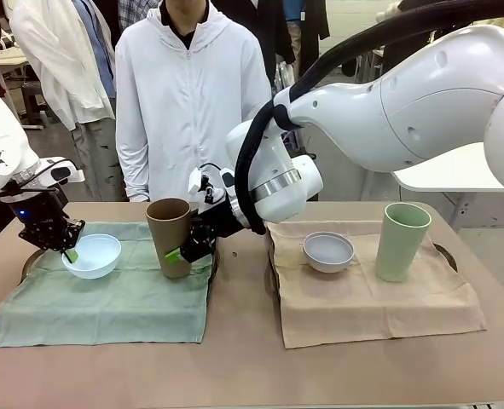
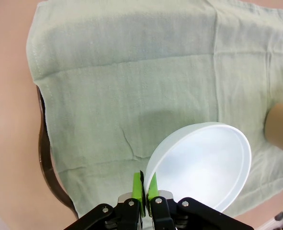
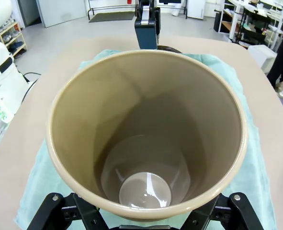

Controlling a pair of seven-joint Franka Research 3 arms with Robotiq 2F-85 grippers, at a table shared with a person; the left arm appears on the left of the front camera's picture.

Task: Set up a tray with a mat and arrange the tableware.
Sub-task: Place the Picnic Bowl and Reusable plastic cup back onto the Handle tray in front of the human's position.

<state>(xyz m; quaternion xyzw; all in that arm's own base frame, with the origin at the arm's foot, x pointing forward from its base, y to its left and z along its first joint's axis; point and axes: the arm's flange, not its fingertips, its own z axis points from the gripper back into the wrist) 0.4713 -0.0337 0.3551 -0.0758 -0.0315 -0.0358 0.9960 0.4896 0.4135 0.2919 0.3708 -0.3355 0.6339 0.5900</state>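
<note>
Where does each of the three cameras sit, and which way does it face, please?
Front view: between the arms, facing the person across the table; left gripper pinches the light blue bowl, right gripper clamps the tan cup.
Left wrist view: looks down its green fingers at the bowl's rim and the green mat.
Right wrist view: looks into the cup.
Shared: bowl, cup and mat.

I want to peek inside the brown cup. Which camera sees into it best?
The right wrist view: it looks straight down into the brown cup to its shiny, empty bottom. The front view shows mostly its outside, gripped by the right gripper. The left wrist view catches just a brown sliver.
</note>
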